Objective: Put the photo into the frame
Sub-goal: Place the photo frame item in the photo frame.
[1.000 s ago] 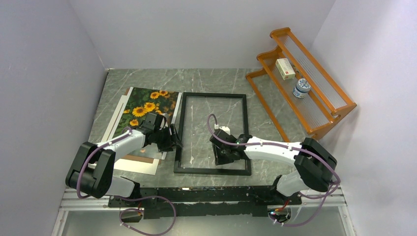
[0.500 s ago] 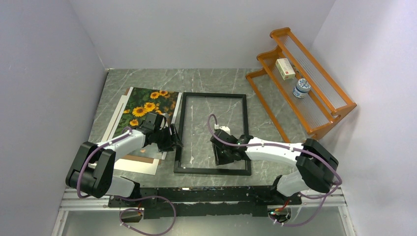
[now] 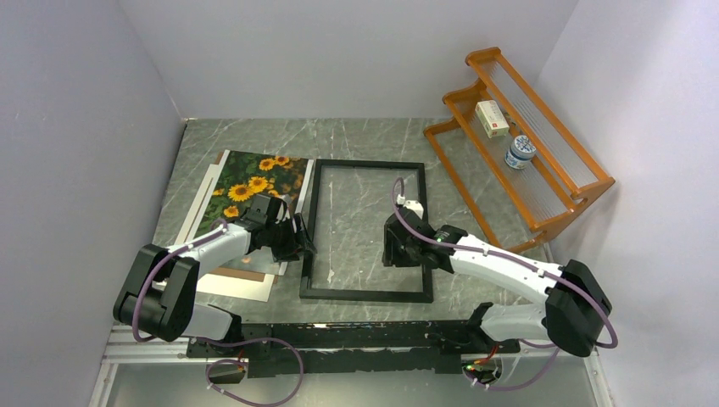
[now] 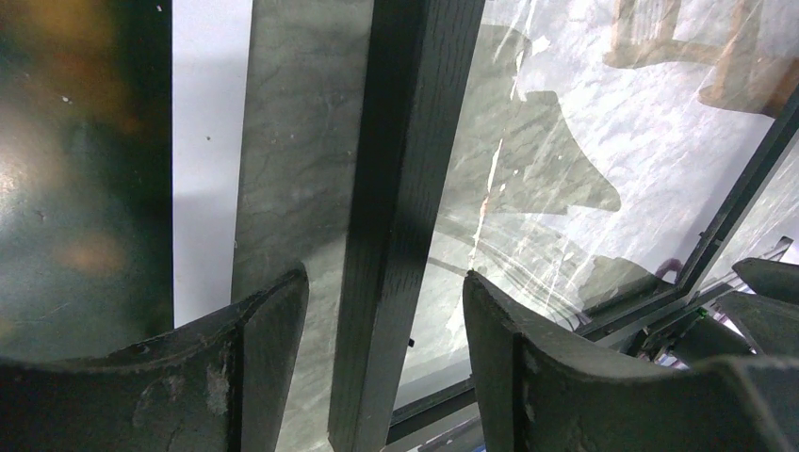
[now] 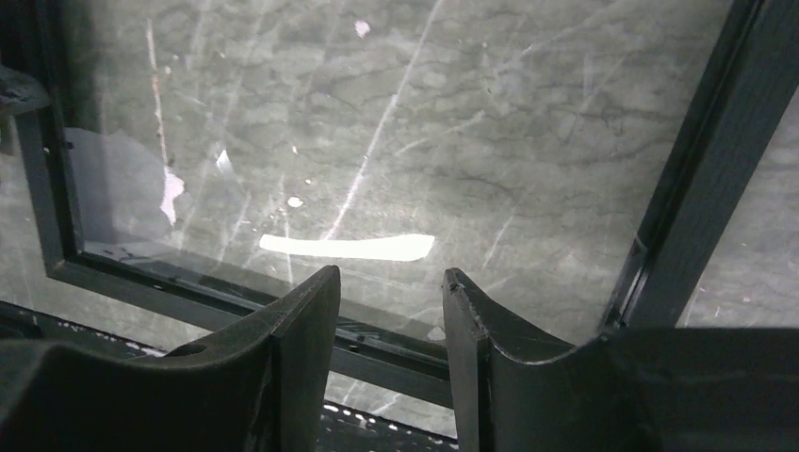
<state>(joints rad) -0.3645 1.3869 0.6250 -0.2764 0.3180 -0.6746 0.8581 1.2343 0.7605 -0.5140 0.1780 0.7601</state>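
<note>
Frame was being set up. Left gripper (image 4: 382,282) straddled frame (image 4: 396,141) left rail, jaws open, unclamped. Right gripper (image 5: 391,282) hung open, empty, over pane (image 5: 424,113). Photo (image 3: 254,174) lay by tabletop (image 3: 365,136) left edge, not yet loaded. Next probably: pinch photo edge, slide onto pane.

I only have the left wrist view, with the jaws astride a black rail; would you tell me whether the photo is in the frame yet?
Observer: Not yet. The photo lies left of the frame, on a white mat.
Operator: Thank you. Where is the right arm?
Observer: Its jaws hang over the pane near the frame's right rail, open and holding nothing.
Operator: Is anything else nearby?
Observer: An orange rack stands at the far right, with a small box and a jar on it.
</note>
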